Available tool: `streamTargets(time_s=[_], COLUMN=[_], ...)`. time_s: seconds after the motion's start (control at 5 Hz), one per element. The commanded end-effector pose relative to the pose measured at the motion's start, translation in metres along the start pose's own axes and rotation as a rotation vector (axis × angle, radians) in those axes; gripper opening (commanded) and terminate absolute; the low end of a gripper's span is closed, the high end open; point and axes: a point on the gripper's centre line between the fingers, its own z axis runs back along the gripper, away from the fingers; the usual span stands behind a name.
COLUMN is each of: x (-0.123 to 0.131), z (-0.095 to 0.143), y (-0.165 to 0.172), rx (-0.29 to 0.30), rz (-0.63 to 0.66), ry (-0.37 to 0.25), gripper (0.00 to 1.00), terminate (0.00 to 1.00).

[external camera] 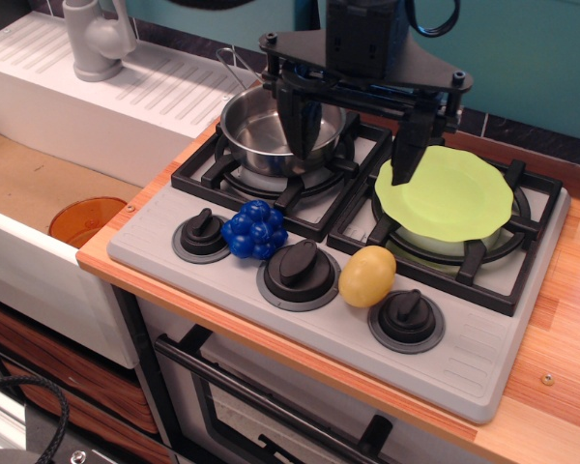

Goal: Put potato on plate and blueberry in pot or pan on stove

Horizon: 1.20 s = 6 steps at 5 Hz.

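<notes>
- Our jaws (353, 145) hang wide apart and empty above the back of the stove (464, 362), one finger (295, 121) dipping over the pot's rim, the other finger (411, 145) standing at the near left edge of the plate.
- Right below the left finger sits the pot (261, 130), shiny steel and empty, on the rear left burner with its wire handle pointing away towards the sink.
- The plate (449, 193) lies on the right burner grate, lime green and bare; it seems to rest on the grate bars, so we judge it could tip or slide if pressed off centre.
- Further out, along the front strip, the blueberry (254, 229) lies between the left knob (203, 235) and the middle knob (300, 266), touching or nearly touching both.
- The potato (367, 275) stands between the middle knob and the right knob (407, 317), just in front of the plate.
- Neither item is placed yet, so we judge the task barely begun.
- Risks: both items are wedged among knobs, so a finger coming down could strike a knob instead of closing cleanly; the smooth, rounded potato may squirt out of a pinch and roll off the front edge of the table (561, 319); the low fingers could also clip the pot rim or plate when we swing forward.
</notes>
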Motion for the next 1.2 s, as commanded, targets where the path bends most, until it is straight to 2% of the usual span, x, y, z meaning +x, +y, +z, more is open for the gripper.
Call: streamTargets(time_s=[0.0, 0.2, 0.6, 1.0], x=[0.000, 0.008, 0.018, 0.007], z=[0.000, -0.019, -0.051, -0.070], y=[0.000, 0.000, 0.006, 0.010], rx=[0.000, -0.040, -0.056, -0.064], rz=[0.000, -0.002, -0.008, -0.005], ry=[0.000, -0.038, -0.075, -0.108], gripper=[1.00, 1.00, 1.00, 1.00], terminate=[0.00, 0.00, 0.00, 0.00])
